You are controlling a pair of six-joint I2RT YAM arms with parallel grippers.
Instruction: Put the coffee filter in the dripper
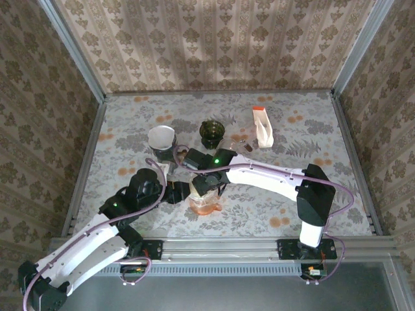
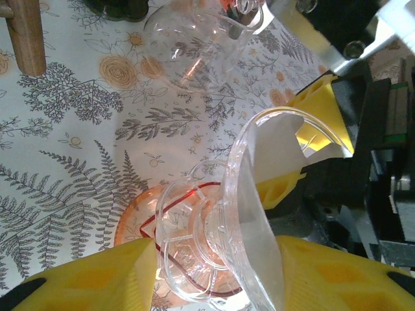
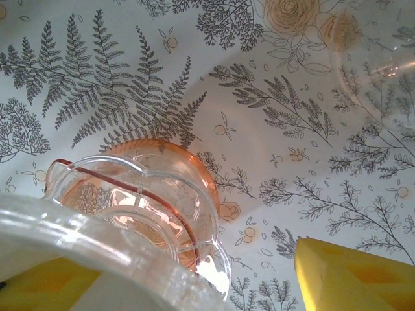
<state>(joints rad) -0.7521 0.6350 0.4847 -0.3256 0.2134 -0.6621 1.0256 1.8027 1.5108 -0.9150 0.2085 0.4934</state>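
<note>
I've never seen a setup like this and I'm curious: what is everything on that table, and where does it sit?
pink jug: one, glass, near centre
dripper: one, clear, tipped over the pink jug
filter: one, white, inside the dripper
glass pot: one, clear, behind the jug
green cup: one, dark, rear centre
white cup: one, rear left
packet: one, white with orange tab, rear right
arms: two, white; left tool part open at dripper, right tool open beside it

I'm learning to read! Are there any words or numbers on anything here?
None can be read.
The white packet with the orange tab is too small to show any print.
The clear dripper and pink jug carry no writing.
</note>
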